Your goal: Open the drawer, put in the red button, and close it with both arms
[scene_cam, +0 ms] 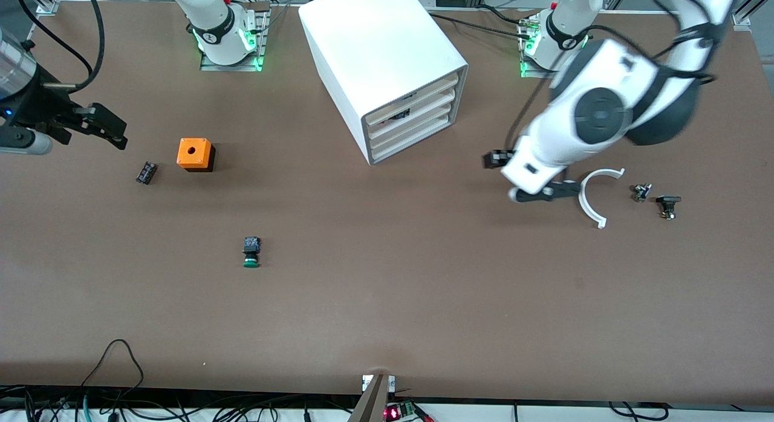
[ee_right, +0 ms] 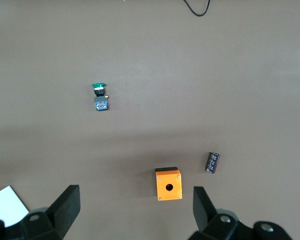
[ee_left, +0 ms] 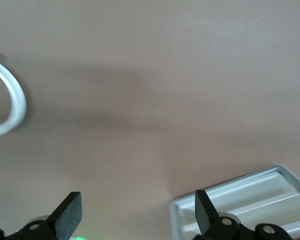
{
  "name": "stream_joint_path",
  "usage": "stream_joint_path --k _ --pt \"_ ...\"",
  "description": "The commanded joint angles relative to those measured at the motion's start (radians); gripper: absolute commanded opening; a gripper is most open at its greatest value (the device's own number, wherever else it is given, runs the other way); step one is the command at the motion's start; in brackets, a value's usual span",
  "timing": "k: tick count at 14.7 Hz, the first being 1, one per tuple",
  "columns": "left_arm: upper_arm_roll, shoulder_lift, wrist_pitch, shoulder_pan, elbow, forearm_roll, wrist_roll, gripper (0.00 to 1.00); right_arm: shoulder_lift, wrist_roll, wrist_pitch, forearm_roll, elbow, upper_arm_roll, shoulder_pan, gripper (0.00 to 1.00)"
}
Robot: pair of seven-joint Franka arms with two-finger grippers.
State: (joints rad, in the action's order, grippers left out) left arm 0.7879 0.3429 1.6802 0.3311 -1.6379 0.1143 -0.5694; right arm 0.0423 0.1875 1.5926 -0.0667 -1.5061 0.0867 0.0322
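Observation:
The white cabinet (scene_cam: 387, 53) stands at the robots' side of the table, all four drawer fronts about flush. A small dark thing with a hint of red (scene_cam: 400, 114) shows in the slot just above the second drawer's front (scene_cam: 426, 116); I cannot tell whether it is the red button. No red cap shows on the table. My left gripper (scene_cam: 526, 175) is open and empty, over bare table between the cabinet and a white ring; the cabinet's front corner shows in the left wrist view (ee_left: 240, 200). My right gripper (scene_cam: 112, 130) is open and empty, over the table at the right arm's end.
An orange box with a hole (scene_cam: 195, 153) (ee_right: 168, 184), a small black part (scene_cam: 146, 172) (ee_right: 213, 162) and a green-capped button (scene_cam: 251, 253) (ee_right: 100, 95) lie toward the right arm's end. A white C-shaped ring (scene_cam: 595, 195) (ee_left: 12, 100) and two small parts (scene_cam: 641, 192) (scene_cam: 668, 205) lie toward the left arm's end.

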Motion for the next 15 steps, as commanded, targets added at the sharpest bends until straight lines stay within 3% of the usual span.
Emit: stream_joint_path --k 1,6,8,15 --pt "-0.172 -0.091 -0.027 -0.067 0.015 -0.005 0.216 1.00 -0.013 -0.011 -0.005 0.021 -0.003 -0.012 0.009 1.00" --pt "-0.487 -0.189 -0.016 -0.184 0.001 -0.093 0.569 1.00 -0.012 -0.077 -0.011 0.082 -0.005 -0.028 0.006 1.00" --pt "-0.580 -0.234 -0.002 -0.233 0.001 -0.094 0.614 1.00 -0.012 -0.082 -0.011 0.077 -0.005 -0.030 0.008 1.00" --pt "-0.731 -0.367 0.003 -0.325 -0.059 -0.082 0.658 1.00 -0.006 -0.085 -0.011 0.067 0.003 -0.025 0.008 1.00"
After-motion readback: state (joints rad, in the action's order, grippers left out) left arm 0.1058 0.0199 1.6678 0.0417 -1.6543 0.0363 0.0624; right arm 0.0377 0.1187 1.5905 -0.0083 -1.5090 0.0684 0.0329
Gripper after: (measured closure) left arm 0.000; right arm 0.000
